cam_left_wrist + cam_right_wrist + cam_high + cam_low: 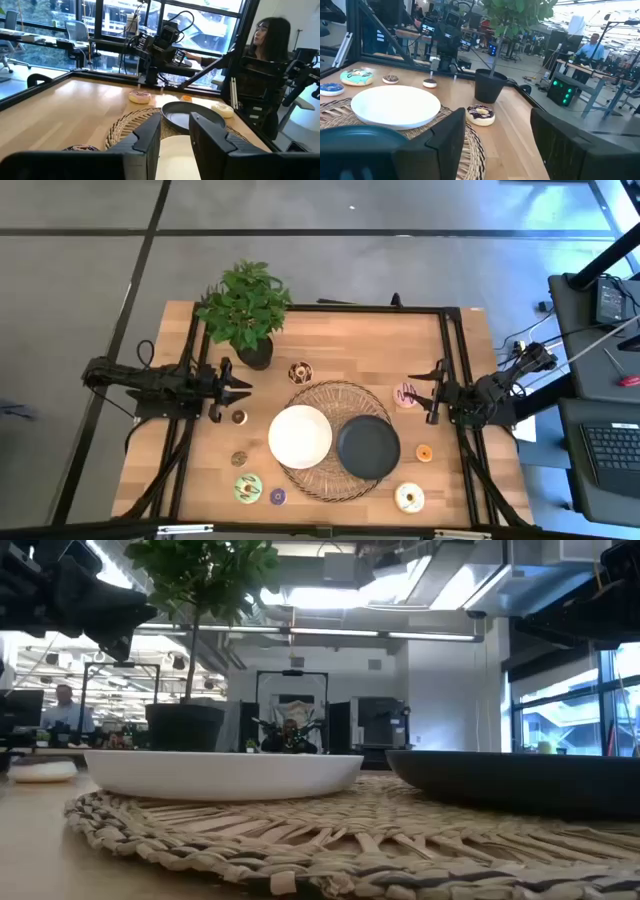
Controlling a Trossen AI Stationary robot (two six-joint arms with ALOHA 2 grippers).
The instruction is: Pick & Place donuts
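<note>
Both arms parked at the table edges, nothing held.

Left gripper [240,389] sits over the wood near the plant pot [254,353]. Its jaws are apart w/ a narrow gap, empty; the wrist cam shows both fingers [145,142] w/ clear space between. A small brown donut [238,417] lies just beside the tips, not touching. Straight ahead of the jaws is the woven mat [335,392] w/ the white plate [300,436] and black plate [368,447] on it. The choc sprinkle donut [300,371] is ahead and off to one side, near the mat rim. Another tiny brown one [239,459], the green donut [248,487] and the purple one [278,496] are further off toward the front edge, well apart from the jaws.

Right gripper [436,393] is on the opposite side, jaws spread wide and empty; its fingers [447,137] frame a big gap in its own wrist cam. The pink donut [406,394] is just in front of the tips, close, but can't tell if it's touching. The orange mini donut [424,452] is off to the side near the black plate. The cream donut [409,498] is further that way, well apart.

Low cam mostly shows the mat and both plates. A person [270,37] sits beyond the table in the left wrist cam.
</note>
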